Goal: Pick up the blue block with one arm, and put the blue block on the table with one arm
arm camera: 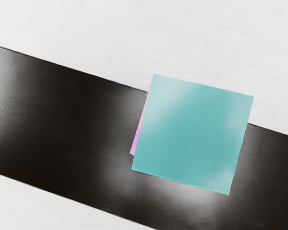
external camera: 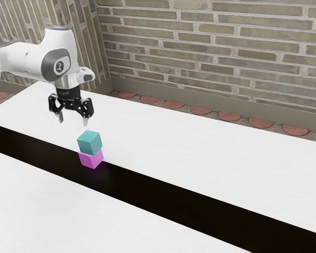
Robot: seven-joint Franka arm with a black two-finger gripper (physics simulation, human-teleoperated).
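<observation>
My hand [external camera: 73, 121] is open, empty; an off-centre descent could knock the blue block [external camera: 89, 143] off the pink block [external camera: 92, 158].

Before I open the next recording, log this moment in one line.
pincer: open, higher than the stack | blue block: on pink block | pink block: on table | pickup: not yet

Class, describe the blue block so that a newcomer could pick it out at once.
Find the long black stripe crossing the white table. At the stripe's edge, below the open gripper, two blocks are stacked. The blue block is the upper one, teal-blue, resting on the pink-purple block.
</observation>
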